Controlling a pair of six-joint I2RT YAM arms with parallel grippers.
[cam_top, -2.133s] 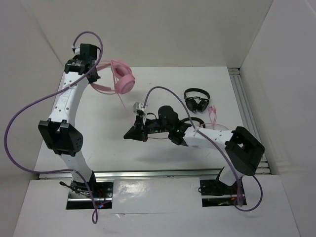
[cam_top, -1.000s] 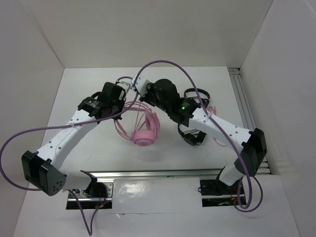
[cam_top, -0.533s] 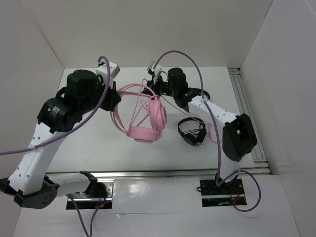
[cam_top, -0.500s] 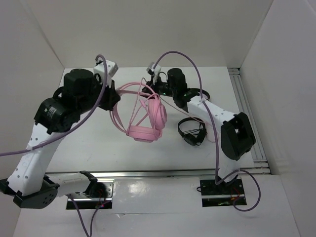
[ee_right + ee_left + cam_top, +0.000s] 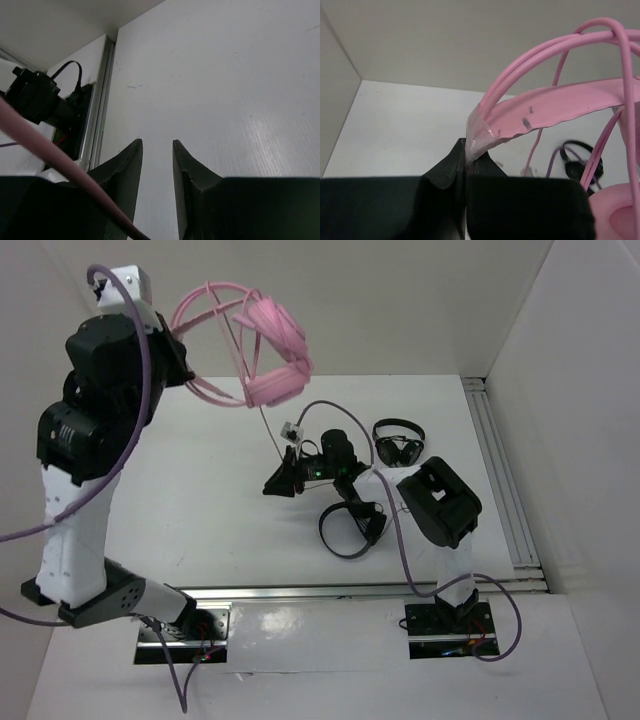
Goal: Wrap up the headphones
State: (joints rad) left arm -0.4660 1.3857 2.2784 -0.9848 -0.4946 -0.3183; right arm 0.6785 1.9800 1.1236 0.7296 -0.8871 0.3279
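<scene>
The left gripper [image 5: 466,165] pinches the headphones [image 5: 270,380] up high. The right gripper [image 5: 156,145] is slightly open and empty. A black headset [image 5: 398,447] lies toward the worktop's right edge.

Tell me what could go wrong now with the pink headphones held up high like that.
The left gripper pinches only a thin edge of the headphones at the band, high above the table, so they might slip and drop. The cable passes outside the right gripper's open jaws, so closing now could miss it.
</scene>
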